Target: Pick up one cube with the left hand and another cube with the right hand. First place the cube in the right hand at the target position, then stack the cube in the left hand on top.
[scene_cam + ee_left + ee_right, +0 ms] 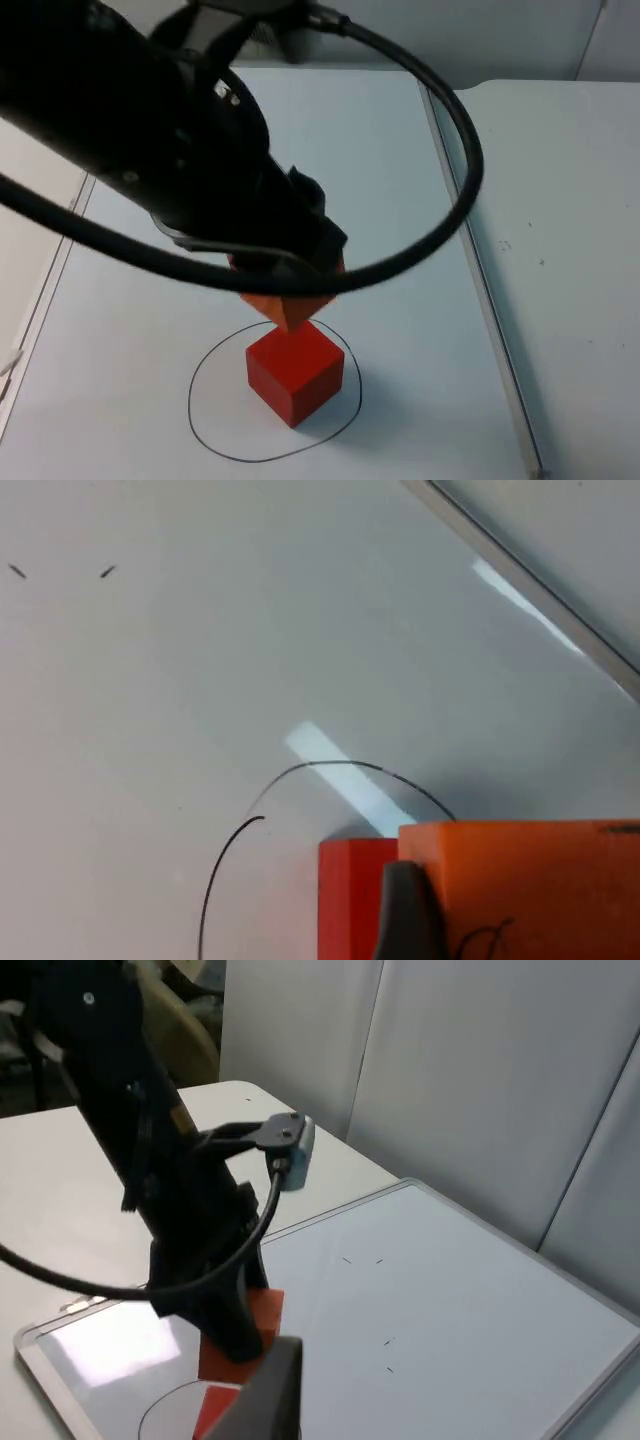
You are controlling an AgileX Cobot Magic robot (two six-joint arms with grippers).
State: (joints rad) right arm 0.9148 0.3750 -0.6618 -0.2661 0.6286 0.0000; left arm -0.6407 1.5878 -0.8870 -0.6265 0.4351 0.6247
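Note:
A red cube [295,372] stands inside a hand-drawn black circle [205,432] on the whiteboard. Directly above it hangs an orange cube [288,308], with my left gripper [290,285] shut on it. The orange cube's lowest corner is close over the red cube's top face; I cannot tell whether they touch. In the left wrist view a black fingertip [405,910] presses the orange cube [530,890], and the red cube [350,900] lies just behind it. From the right wrist view I see the left arm holding the orange cube [268,1312] over the red cube [215,1410]; the right arm waits off to the side, its fingertip [265,1395] in front.
The whiteboard's metal frame [480,280] runs along the right of the circle, with white table top [560,220] beyond it. Small pen marks [362,1259] dot the board. The grey partition wall [480,1080] stands behind.

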